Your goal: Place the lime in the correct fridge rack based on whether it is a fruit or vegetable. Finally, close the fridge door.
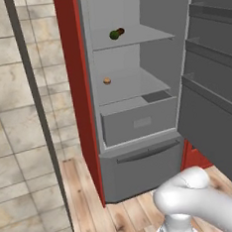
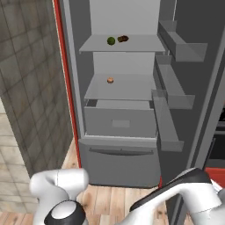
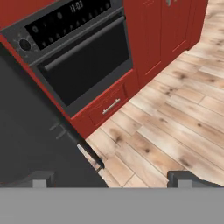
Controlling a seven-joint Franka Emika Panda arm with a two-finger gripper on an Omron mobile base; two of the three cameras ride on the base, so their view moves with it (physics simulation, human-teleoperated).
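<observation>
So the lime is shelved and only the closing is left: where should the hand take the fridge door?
Probably the fridge door is best pushed on its outer face near the free edge, far from the hinge, coming from behind it. It stands wide open, bins facing the shelves; the hand sits by that edge.

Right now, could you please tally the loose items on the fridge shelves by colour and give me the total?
Dark green: 1, the lime on the fridge rack.
Dark brown: 1, the lump close beside the lime.
Tan-orange: 1, the small item on the lower shelf.
Total: 3.
</observation>
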